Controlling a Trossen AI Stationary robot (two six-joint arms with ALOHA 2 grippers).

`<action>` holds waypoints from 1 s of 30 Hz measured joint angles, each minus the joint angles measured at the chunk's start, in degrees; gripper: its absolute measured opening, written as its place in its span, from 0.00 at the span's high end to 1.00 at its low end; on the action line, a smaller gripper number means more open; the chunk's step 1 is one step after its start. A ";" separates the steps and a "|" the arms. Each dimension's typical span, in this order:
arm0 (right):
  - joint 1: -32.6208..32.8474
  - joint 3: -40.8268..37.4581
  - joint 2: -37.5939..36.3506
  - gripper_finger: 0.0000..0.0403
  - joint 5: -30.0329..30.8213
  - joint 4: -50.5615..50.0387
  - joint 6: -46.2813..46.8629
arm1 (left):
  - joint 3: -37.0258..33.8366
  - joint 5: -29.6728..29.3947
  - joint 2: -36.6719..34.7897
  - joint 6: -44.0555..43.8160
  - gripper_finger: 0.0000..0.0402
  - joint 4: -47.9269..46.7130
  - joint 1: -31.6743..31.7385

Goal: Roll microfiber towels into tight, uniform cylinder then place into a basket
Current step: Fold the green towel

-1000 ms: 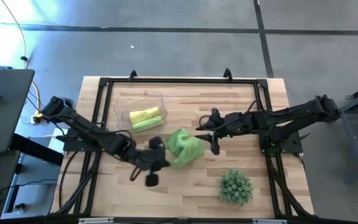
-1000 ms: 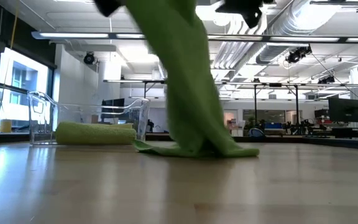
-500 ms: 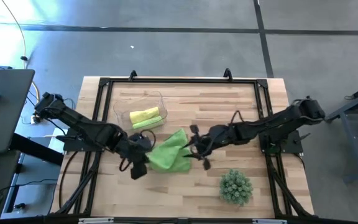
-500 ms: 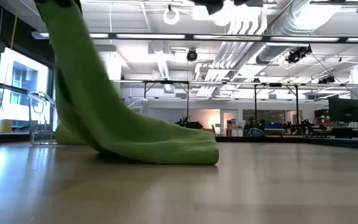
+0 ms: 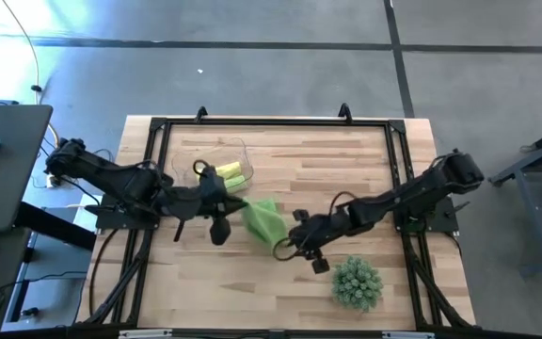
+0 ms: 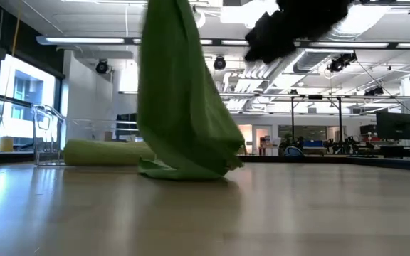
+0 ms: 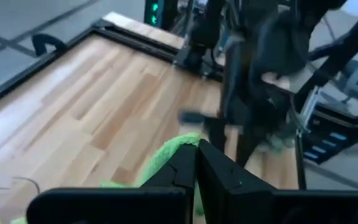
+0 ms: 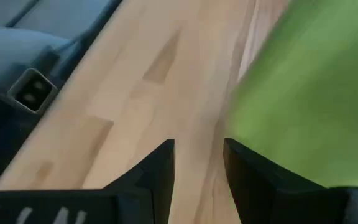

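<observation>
A lime green towel (image 5: 263, 219) hangs from my left gripper (image 5: 235, 205), which is shut on it right of the basket. The towel's lower end (image 6: 184, 169) rests bunched on the table. My right gripper (image 5: 290, 247) is open at the towel's near-right side, and wood shows between its fingers (image 8: 199, 162). The towel fills the side of the right wrist view (image 8: 309, 93). The clear basket (image 5: 184, 162) at the far left holds a yellow roll (image 5: 224, 171) and a lime green roll (image 5: 238, 181). My left gripper pinches the towel's top part (image 7: 169, 152) between its two shut fingers, reaching level from the table's left. Whether that part is an edge or a fold, I cannot tell. The towel hangs below the hold in loose folds, its lower end (image 6: 184, 169) on the table.
A spiky green ball-shaped plant (image 5: 357, 282) stands near the front right, close to my right gripper. The basket's clear wall (image 6: 48, 135) and the green roll (image 6: 109, 153) show at the left of the low view. Bare wood lies in the far middle and the front left.
My left gripper has gone toward the table's far edge and up with the towel's top. The towel, slumped low and slanted half a second ago, now hangs steep with its lower end bunched. My right gripper has gone toward the near edge and left.
</observation>
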 joint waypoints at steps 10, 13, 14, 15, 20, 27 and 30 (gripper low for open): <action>0.70 0.71 13.34 0.68 14.01 13.29 4.47 | -0.48 0.02 1.53 0.28 1.00 -1.06 3.77; 0.83 0.72 15.57 0.68 22.37 14.45 6.96 | -0.23 0.00 2.20 0.61 1.00 0.10 4.55; 0.83 0.63 15.86 0.68 24.32 14.20 7.48 | -0.39 -0.01 2.35 0.95 1.00 -0.63 4.82; 0.83 0.60 16.26 0.68 25.28 15.39 7.85 | -0.37 0.03 2.59 1.12 1.00 0.07 4.96; 0.05 0.75 17.40 0.68 27.35 16.02 8.45 | -0.30 0.32 2.59 1.11 1.00 0.33 5.19; -3.10 0.69 17.38 0.68 36.73 12.29 0.35 | -0.30 2.36 2.59 -0.92 1.00 -0.52 4.60; -4.22 0.71 17.38 0.68 35.51 12.18 0.13 | -0.26 2.44 3.65 -1.51 1.00 -1.27 4.56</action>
